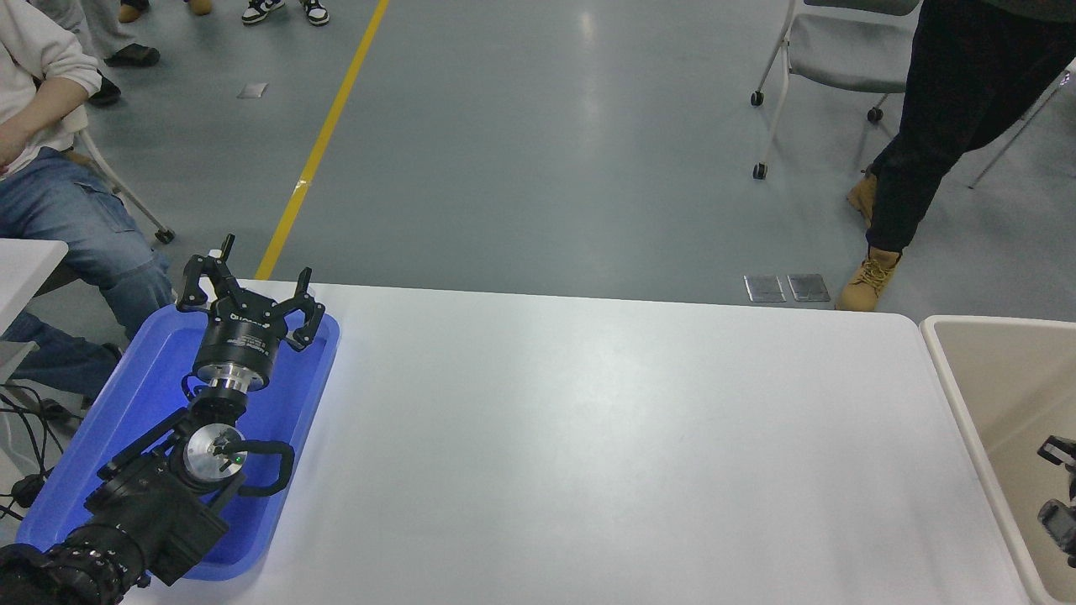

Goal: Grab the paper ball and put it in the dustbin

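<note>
The paper ball is out of view. The dustbin [948, 370], a beige bin with a thick off-white rim, stands at the table's right end and is cut off by the picture's edge. My right gripper [1058, 487] pokes in from the right edge over the inside of the dustbin. Only its two black fingertips [1057, 518] show; they are apart, open, with nothing between them. My left gripper [250, 286] is parked open over the far end of the blue tray at the lower left.
The shallow blue tray [143, 370] lies along the white table's [588, 437] left edge under my left arm. A person in dark trousers and tan boots [870, 273] walks near the table's far right corner. Another person [59, 193] sits at the far left. A wheeled chair [841, 59] stands behind.
</note>
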Robot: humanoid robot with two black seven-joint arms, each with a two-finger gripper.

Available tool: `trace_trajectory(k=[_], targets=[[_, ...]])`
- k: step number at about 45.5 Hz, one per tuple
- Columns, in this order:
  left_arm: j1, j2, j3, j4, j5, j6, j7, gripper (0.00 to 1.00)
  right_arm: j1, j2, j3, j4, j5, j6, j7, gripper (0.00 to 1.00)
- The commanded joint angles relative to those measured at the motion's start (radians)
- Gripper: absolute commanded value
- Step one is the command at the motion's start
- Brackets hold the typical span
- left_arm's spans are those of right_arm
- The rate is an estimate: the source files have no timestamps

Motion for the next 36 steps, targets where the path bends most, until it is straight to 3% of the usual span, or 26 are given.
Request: trace_trajectory(k=[1, 6, 11, 14, 25, 36], targets=[[0.0, 0.0, 0.0, 0.0, 0.0, 0.0, 0.0, 1.0, -0.011, 0.008, 0.007, -0.003, -0.001, -0.003, 0.0, 0.45], [0.0, 0.0, 0.0, 0.0, 0.0, 0.0, 0.0, 1.0, -0.008, 0.008, 0.005, -0.004, -0.001, -0.004, 0.0, 0.79], [0.0, 0.0, 0.0, 0.0, 0.0, 0.0, 0.0, 1.0, -0.008, 0.008, 0.005, -0.006, -0.001, -0.006, 0.0, 0.87], [0.0, 0.0, 0.0, 0.0, 0.0, 0.0, 0.0, 1.0, -0.01, 0.008, 0.004, -0.006, -0.001, -0.006, 0.0, 0.99], [0.0, 0.0, 0.0, 0.0, 0.0, 0.0, 0.0, 1.0, 0.001, 0.017, 0.031, 0.008, 0.0, -0.001, 0.0, 1.0], [0.0, 0.0, 0.0, 0.0, 0.0, 0.0, 0.0, 1.0, 0.105, 0.011, 0.373, 0.025, -0.001, 0.019, -0.008, 1.0]])
